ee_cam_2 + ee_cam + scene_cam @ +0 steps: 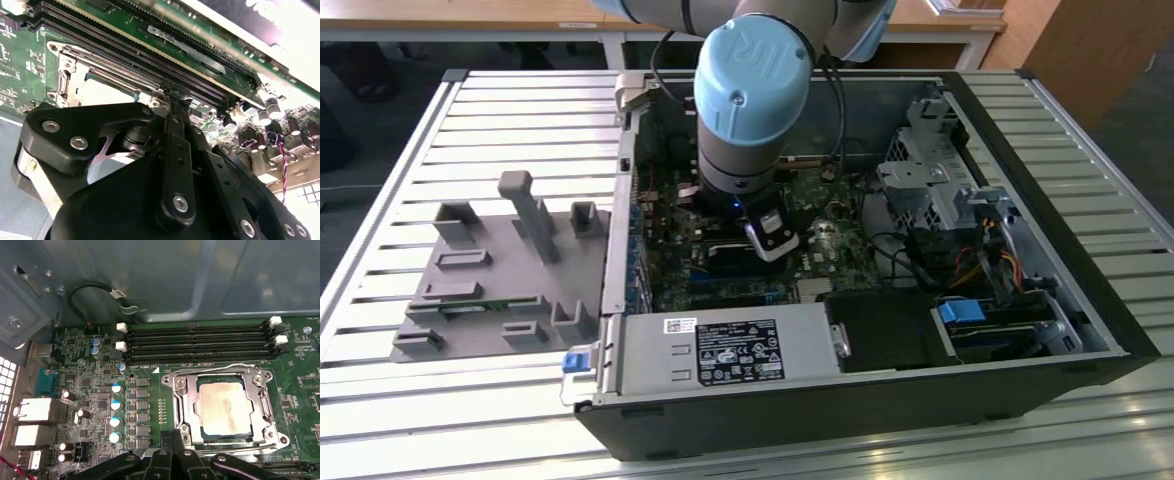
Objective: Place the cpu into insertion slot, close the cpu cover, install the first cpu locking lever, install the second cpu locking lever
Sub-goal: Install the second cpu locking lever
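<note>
The task looks well advanced: in the first wrist view the cpu [226,411] already sits flat in the insertion slot [202,426], and the cpu cover [184,407] lies down over it, its grey metal frame bordering the chip on all sides with the chip's top showing through the square window. A thin wire locking lever [212,370] runs along the cover's edge next to the memory slots [197,344], and it appears to lie low against the frame; whether it is fully hooked I cannot tell. A second lever [235,450] runs along the opposite edge, just beside the gripper [175,439], and its catch is partly hidden by the black fingers, so I judge the lever work to be the part still open or just finishing. The gripper's fingers stand close together, nearly touching at the tips, with nothing visibly held between them, and the tips sit at the socket's near corner. The chip's top is a dull, pale silver square with a faint tan staining. In the exterior view the arm [750,95] reaches straight down into the open computer case [881,400], over the green motherboard [670,285].
</note>
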### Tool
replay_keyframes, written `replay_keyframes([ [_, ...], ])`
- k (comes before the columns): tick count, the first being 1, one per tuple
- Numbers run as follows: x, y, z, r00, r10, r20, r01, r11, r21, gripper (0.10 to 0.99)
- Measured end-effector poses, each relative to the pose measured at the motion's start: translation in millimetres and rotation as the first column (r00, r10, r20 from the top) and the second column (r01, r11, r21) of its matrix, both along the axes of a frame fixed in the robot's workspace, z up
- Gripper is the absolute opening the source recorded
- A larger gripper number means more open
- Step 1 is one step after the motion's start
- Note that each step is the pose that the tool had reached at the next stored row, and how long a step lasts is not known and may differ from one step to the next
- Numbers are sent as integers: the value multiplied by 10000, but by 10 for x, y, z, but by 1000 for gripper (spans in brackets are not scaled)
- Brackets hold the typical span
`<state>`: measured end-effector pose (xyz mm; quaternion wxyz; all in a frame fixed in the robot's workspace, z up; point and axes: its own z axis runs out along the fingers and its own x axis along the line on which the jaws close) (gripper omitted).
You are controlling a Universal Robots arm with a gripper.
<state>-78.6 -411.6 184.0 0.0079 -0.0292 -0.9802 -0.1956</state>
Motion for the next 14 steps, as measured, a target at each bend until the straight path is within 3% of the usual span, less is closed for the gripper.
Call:
replay_keyframes([
  [14, -22, -1, 80, 10000, 2, -2, -2, 10000, -13, 106],
])
